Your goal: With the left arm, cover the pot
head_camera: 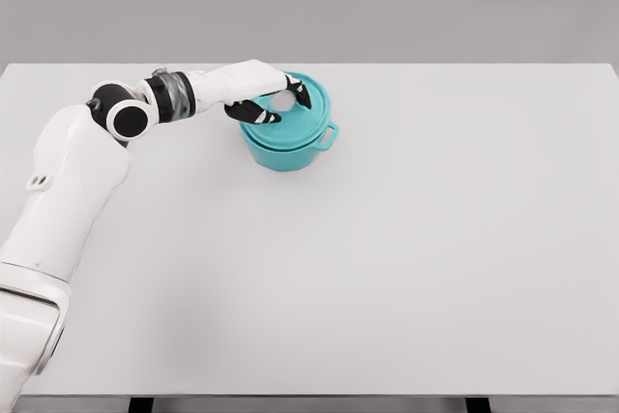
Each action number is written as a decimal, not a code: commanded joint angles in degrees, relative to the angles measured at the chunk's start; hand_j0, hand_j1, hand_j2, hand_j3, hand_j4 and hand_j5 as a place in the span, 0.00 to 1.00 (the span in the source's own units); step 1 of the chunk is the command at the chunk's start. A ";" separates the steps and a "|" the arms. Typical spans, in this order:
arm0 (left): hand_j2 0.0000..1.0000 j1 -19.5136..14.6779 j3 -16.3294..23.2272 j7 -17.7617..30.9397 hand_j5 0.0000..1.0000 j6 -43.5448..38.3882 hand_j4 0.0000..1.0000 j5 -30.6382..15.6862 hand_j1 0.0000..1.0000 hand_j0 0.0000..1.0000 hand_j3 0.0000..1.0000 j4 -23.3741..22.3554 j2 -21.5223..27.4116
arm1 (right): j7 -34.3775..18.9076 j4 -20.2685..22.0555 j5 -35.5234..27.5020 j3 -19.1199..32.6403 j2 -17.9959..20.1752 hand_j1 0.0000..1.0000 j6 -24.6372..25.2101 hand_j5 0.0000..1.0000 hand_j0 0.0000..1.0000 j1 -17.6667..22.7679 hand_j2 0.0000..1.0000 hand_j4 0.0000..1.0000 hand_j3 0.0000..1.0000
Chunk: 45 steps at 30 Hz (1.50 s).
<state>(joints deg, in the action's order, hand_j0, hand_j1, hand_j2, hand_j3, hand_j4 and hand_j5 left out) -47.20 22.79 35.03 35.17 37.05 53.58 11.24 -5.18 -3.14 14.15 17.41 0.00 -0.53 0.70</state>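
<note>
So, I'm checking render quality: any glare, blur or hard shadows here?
Head view: sharp throughout, light flat and even; the white table shows no glare, the teal pot casts only a faint shadow, and the left hand on its lid reads clearly.

Pot [287,147] and lid [311,115]: teal, with a silver knob [282,102]. Left hand [261,94]: white, black fingertips. Table [387,258]: plain white.

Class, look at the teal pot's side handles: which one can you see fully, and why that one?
The handle on the pot's right side, facing the bare table. The left hand over the lid hides any opposite handle.
</note>
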 commanded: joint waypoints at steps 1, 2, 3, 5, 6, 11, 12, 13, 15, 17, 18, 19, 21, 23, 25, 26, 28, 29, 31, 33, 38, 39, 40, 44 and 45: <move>0.66 0.00 -0.11 -0.03 0.66 -0.17 0.66 -0.40 0.66 0.66 0.66 0.03 0.01 | -0.01 -0.02 0.00 0.00 0.00 1.00 0.00 1.00 1.00 0.00 1.00 1.00 1.00; 0.66 0.00 -0.11 -0.03 0.66 -0.17 0.66 -0.40 0.66 0.66 0.66 0.03 0.01 | -0.01 -0.02 0.00 0.00 0.00 1.00 0.00 1.00 1.00 0.00 1.00 1.00 1.00; 0.66 0.00 -0.11 -0.03 0.66 -0.17 0.66 -0.49 0.66 0.66 0.66 0.03 0.01 | -0.01 -0.02 0.00 0.00 0.00 1.00 0.00 1.00 1.00 0.00 1.00 1.00 1.00; 0.66 0.09 -0.11 -0.03 0.66 -0.17 0.66 -0.49 0.66 0.66 0.66 0.03 0.01 | -0.01 -0.02 0.00 0.00 0.00 1.00 0.00 1.00 1.00 0.00 1.00 1.00 1.00; 0.67 0.09 -0.11 -0.03 0.67 -0.17 0.67 -0.49 0.67 0.67 0.67 0.03 0.01 | -0.01 -0.02 0.00 0.00 0.00 1.00 0.00 1.00 1.00 0.00 1.00 1.00 1.00; 0.73 0.09 -0.11 -0.03 0.73 -0.17 0.73 -0.49 0.73 0.73 0.73 0.12 0.01 | -0.01 -0.02 0.00 0.00 0.00 1.00 0.00 1.00 1.00 0.00 1.00 1.00 1.00; 0.75 0.09 -0.11 -0.03 0.75 -0.17 0.75 -0.49 0.75 0.75 0.75 0.12 0.10 | -0.01 0.07 0.00 0.00 0.00 1.00 0.00 1.00 1.00 0.00 1.00 1.00 1.00; 0.75 0.09 -0.11 -0.03 0.75 -0.17 0.75 -0.49 0.75 0.75 0.75 0.21 0.10 | -0.01 -0.02 0.00 0.00 0.00 1.00 0.00 1.00 1.00 0.00 1.00 1.00 1.00; 0.75 0.09 -0.11 -0.03 0.75 -0.17 0.75 -0.49 0.75 0.75 0.75 0.21 0.10 | -0.01 -0.02 0.00 0.00 0.00 1.00 0.00 1.00 1.00 0.00 1.00 1.00 1.00; 0.75 0.09 -0.11 -0.03 0.75 -0.17 0.75 -0.58 0.75 0.75 0.75 0.29 0.10 | -0.01 -0.02 0.00 0.00 0.00 1.00 0.00 1.00 1.00 0.00 1.00 1.00 1.00; 0.75 0.18 -0.11 -0.03 0.75 -0.17 0.75 -0.66 0.75 0.75 0.75 0.38 0.10 | -0.01 -0.02 0.00 0.00 0.00 1.00 0.00 1.00 1.00 0.00 1.00 1.00 1.00; 0.75 0.18 -0.11 -0.03 0.75 -0.17 0.75 -0.66 0.75 0.75 0.75 0.47 0.10 | -0.01 -0.02 0.00 0.00 0.00 1.00 0.00 1.00 1.00 0.00 1.00 1.00 1.00; 0.75 0.26 -0.11 -0.03 0.75 -0.17 0.75 -0.66 0.75 0.75 0.75 0.64 0.10 | -0.01 0.07 0.00 0.00 0.00 1.00 0.00 1.00 1.00 0.00 1.00 1.00 1.00; 0.75 0.44 -0.20 -0.03 0.75 -0.17 0.75 -0.75 0.75 0.75 0.75 0.82 0.10 | -0.01 0.07 0.00 0.00 0.00 1.00 0.00 1.00 1.00 0.00 1.00 1.00 1.00; 0.76 0.62 -0.20 -0.03 0.76 -0.17 0.76 -0.84 0.76 0.76 0.76 1.00 0.10 | -0.01 -0.02 0.00 0.00 0.00 1.00 0.00 1.00 1.00 0.00 1.00 1.00 1.00; 0.76 0.70 -0.20 -0.03 0.76 -0.17 0.76 -0.84 0.76 0.76 0.76 1.00 0.10 | -0.01 -0.02 0.00 0.00 0.00 1.00 0.00 1.00 1.00 0.00 1.00 1.00 1.00; 0.78 0.70 -0.20 -0.03 0.78 -0.17 0.78 -0.84 0.78 0.78 0.78 1.08 0.10 | -0.01 -0.02 0.00 0.00 0.00 1.00 0.00 1.00 1.00 0.00 1.00 1.00 1.00; 0.78 0.62 -0.20 -0.03 0.78 -0.17 0.78 -0.93 0.78 0.78 0.78 1.08 0.10 | -0.01 -0.02 0.00 0.00 0.00 1.00 0.00 1.00 1.00 0.00 1.00 1.00 1.00; 0.78 0.62 -0.20 -0.03 0.78 -0.17 0.78 -0.93 0.78 0.78 0.78 2.14 0.10 | -0.01 -0.02 0.00 0.00 0.00 1.00 0.00 1.00 1.00 0.00 1.00 1.00 1.00; 0.78 0.53 -0.20 -0.03 0.78 -0.17 0.78 -0.93 0.78 0.78 0.78 2.31 0.10 | -0.01 -0.02 0.00 0.00 0.00 1.00 0.00 1.00 1.00 0.00 1.00 1.00 1.00; 0.80 0.53 -0.11 -0.03 0.80 -0.17 0.80 -1.02 0.80 0.80 0.80 2.40 0.10 | -0.01 -0.02 0.00 0.00 0.00 1.00 0.00 1.00 1.00 0.00 1.00 1.00 1.00; 0.80 0.61 -0.11 -0.03 0.80 -0.17 0.80 -1.02 0.80 0.80 0.80 3.19 0.10 | -0.01 -0.02 0.00 0.00 0.00 1.00 0.00 1.00 1.00 0.00 1.00 1.00 1.00; 0.80 0.70 -0.11 -0.03 0.80 -0.17 0.80 -1.02 0.80 0.80 0.80 3.46 0.10 | -0.01 -0.02 0.00 0.00 0.00 1.00 0.00 1.00 1.00 0.00 1.00 1.00 1.00; 0.81 0.79 -0.11 -0.03 0.81 -0.17 0.81 -1.02 0.81 0.81 0.81 3.46 0.18 | -0.01 -0.02 0.00 0.00 0.00 1.00 0.00 1.00 1.00 0.00 1.00 1.00 1.00; 0.81 0.79 -0.11 -0.03 0.81 -0.17 0.81 -1.02 0.81 0.81 0.81 3.54 0.18 | -0.01 0.07 0.00 0.00 0.00 1.00 0.00 1.00 1.00 0.00 1.00 1.00 1.00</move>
<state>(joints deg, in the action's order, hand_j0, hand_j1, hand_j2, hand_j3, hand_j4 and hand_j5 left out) -46.41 22.76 35.03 35.17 36.44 56.95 11.38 -5.18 -3.14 14.15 17.41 0.00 -0.53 0.70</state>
